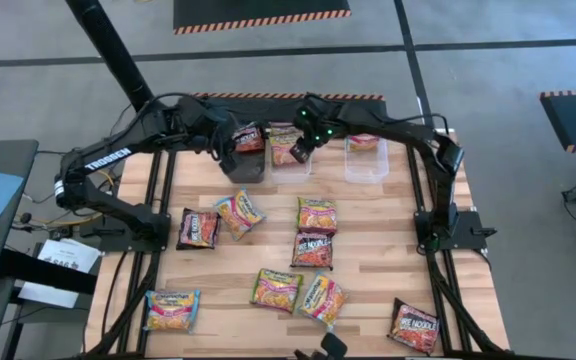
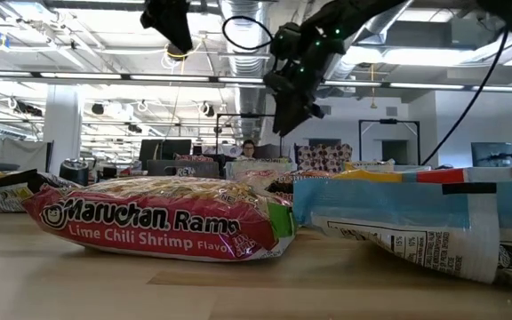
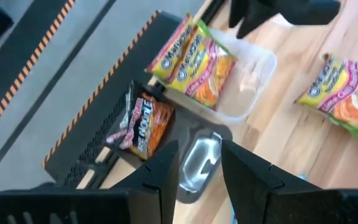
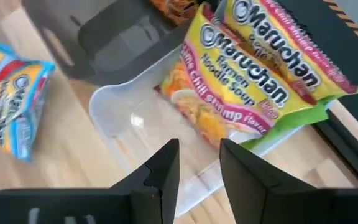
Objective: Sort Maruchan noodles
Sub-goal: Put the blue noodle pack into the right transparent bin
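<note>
Three tubs stand along the table's far edge. The black tub (image 1: 246, 163) has a dark Maruchan packet (image 3: 140, 121) leaning against its wall. In the middle clear tub (image 1: 290, 160), two yellow-green packets (image 4: 253, 68) lean on the rim. The right clear tub (image 1: 366, 160) has one packet (image 1: 364, 142). My left gripper (image 3: 201, 168) hovers open over the black tub. My right gripper (image 4: 197, 168) hovers open over the middle tub. Neither has anything between its fingers. Several more packets lie flat on the table, among them a dark one (image 1: 198, 228) and a blue-edged one (image 1: 172, 309).
Loose packets lie across the table's middle (image 1: 317, 214) and near part (image 1: 276, 289), with one at the near right corner (image 1: 413, 325). In the low view a Lime Chili Shrimp packet (image 2: 158, 227) lies close in front. The two arms are close together over the tubs.
</note>
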Tool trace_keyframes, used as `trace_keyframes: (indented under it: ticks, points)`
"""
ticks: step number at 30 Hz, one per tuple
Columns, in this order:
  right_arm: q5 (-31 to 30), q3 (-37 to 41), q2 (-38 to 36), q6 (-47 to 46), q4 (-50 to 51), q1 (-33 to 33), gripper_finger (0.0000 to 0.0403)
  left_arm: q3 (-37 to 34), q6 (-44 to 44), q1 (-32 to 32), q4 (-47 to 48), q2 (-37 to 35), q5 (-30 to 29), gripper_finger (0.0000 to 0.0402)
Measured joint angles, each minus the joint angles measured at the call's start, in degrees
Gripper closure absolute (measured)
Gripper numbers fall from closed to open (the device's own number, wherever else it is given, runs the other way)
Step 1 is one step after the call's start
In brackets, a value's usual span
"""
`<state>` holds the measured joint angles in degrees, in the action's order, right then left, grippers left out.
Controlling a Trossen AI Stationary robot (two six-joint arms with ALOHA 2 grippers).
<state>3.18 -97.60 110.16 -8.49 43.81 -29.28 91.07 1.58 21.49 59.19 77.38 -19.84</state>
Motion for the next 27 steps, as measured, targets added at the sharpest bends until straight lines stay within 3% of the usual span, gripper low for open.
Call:
trace_keyframes:
  ticks: [13, 27]
  points:
    - [0.12, 0.05, -4.19, -0.03, 18.83, 2.72, 0.0185, 2.07, 3.43, -0.01, 3.66, -6.5, 1.74, 0.0292]
    - [0.89, 0.09, -4.47, -9.27, 36.01, 10.01, 0.018, 2.12, 7.52, -0.01, 9.48, -11.76, 2.96, 0.0292]
